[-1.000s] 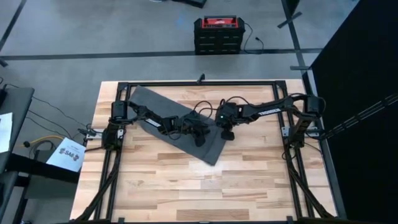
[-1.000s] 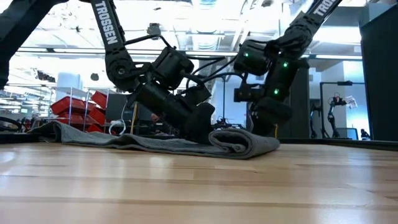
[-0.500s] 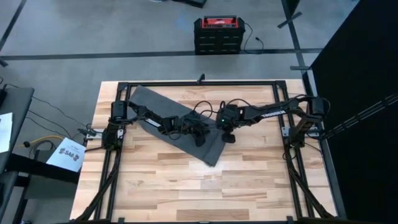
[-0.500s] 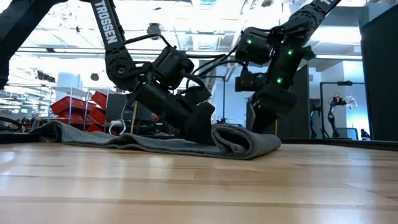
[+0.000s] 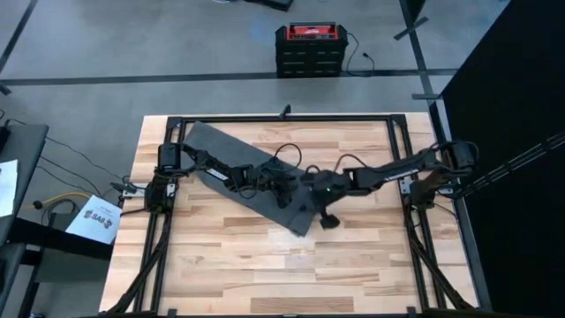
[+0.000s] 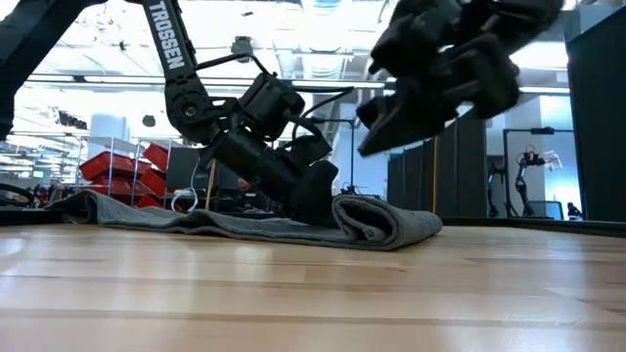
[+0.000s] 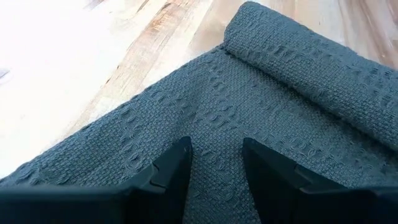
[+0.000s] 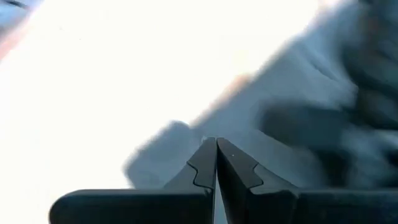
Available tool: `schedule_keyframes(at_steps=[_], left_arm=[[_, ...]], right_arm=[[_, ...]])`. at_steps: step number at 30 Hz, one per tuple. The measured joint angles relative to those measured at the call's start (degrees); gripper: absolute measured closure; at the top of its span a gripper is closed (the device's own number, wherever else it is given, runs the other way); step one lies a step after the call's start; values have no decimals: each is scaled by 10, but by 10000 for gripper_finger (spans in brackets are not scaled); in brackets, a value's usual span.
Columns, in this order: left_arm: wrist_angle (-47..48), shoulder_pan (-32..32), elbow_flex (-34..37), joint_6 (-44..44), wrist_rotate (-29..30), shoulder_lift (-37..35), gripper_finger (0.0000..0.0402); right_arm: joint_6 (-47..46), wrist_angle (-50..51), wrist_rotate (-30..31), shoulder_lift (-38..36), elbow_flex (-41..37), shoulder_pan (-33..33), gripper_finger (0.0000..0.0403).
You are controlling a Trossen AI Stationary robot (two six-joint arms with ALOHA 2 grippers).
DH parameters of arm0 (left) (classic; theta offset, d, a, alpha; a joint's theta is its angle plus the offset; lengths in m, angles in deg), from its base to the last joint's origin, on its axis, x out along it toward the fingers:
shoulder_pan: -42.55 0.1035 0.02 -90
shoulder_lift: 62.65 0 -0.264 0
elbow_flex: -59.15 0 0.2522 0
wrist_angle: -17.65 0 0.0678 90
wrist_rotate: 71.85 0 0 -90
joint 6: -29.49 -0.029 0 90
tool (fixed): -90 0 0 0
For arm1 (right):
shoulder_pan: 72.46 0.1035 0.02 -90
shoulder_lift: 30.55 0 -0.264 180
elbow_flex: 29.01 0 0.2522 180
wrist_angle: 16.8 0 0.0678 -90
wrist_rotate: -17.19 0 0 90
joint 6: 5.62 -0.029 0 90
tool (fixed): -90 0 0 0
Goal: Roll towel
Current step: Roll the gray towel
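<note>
the towel [image 5: 252, 177] lies slantwise across the middle of the wooden surface [image 5: 265, 265], running from near the far left corner toward the centre. most of it is spread flat. its end nearest the centre is turned over into a short, thick roll [image 6: 377, 220], which the low view shows as a rounded fold lying on the flat cloth.

the left gripper [image 7: 214, 165] is down on the towel just behind the roll, with the left arm stretched low over the cloth from the surface's left edge. its fingers [image 7: 171, 171] are spread a little, tips pressing on the flat weave, with a strip of cloth showing between them and nothing pinched. in the left wrist view the roll lies just beyond the tips, apart from them.

the right gripper [image 5: 328, 218] is at the roll's end, over the rolled cloth, its arm reaching in from the right edge. in the low view it hangs raised above the roll, not touching it. its fingers [image 8: 202, 168] are pressed together, with nothing between them.
</note>
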Motion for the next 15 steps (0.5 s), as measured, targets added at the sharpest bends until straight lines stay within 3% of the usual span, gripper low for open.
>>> schedule_keyframes(at_steps=[10,15], left_arm=[[-19,-2,0,3,1,0,268],[-18,-3,0,3,1,0,268]], right_arm=[[-15,-248,-53,120,-38,21,403],[-16,-273,-79,161,-38,19,403]])
